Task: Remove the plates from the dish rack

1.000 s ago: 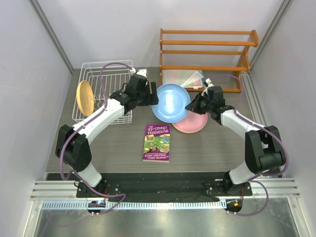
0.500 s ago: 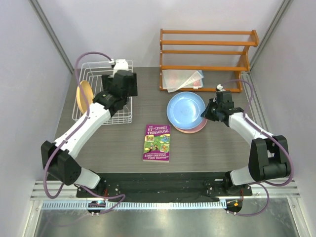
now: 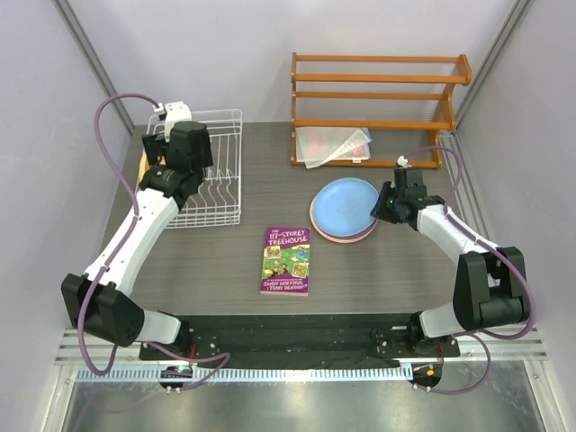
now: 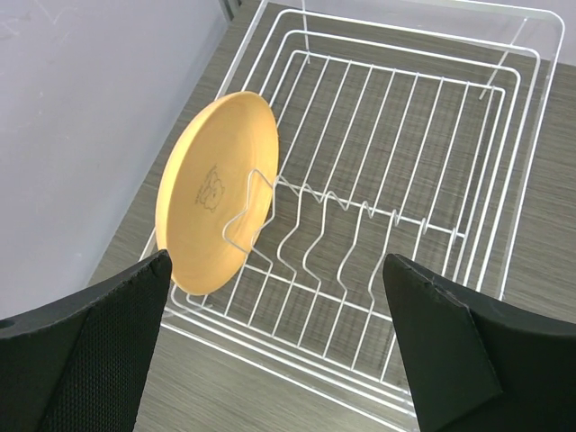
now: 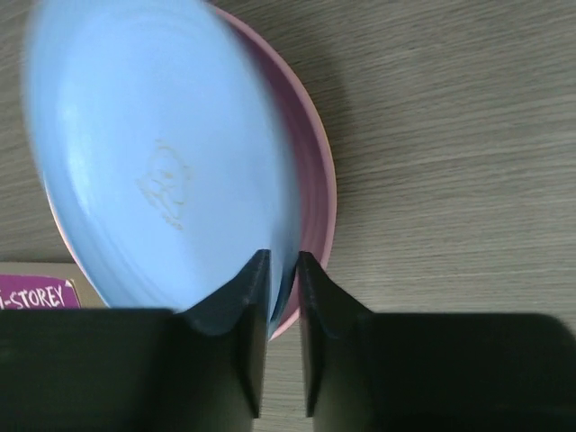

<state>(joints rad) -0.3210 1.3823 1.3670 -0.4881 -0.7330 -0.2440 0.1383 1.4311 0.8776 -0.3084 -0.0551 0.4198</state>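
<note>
Seen clearly only from the left wrist: a yellow-orange plate (image 4: 211,193) standing on edge between prongs at one end of the dish rack (image 4: 531,135), a mere sliver from overhead. Hovering above with the left gripper (image 4: 277,261) spread wide, touching nothing. Letting go of the light blue plate's rim with the right gripper (image 5: 281,261), over the pink plate (image 5: 319,171), outside the rack.

At ten o'clock the dish rack (image 3: 216,193) is white wire, and the plate (image 4: 216,193) in it is yellow-orange with a faint embossed figure. At three o'clock a light blue plate (image 3: 345,203) lies over a pink plate (image 5: 315,180). The table (image 3: 225,261) is grey wood-grain, the book (image 3: 286,259) purple and green, and the shelf (image 3: 378,94) orange.
</note>
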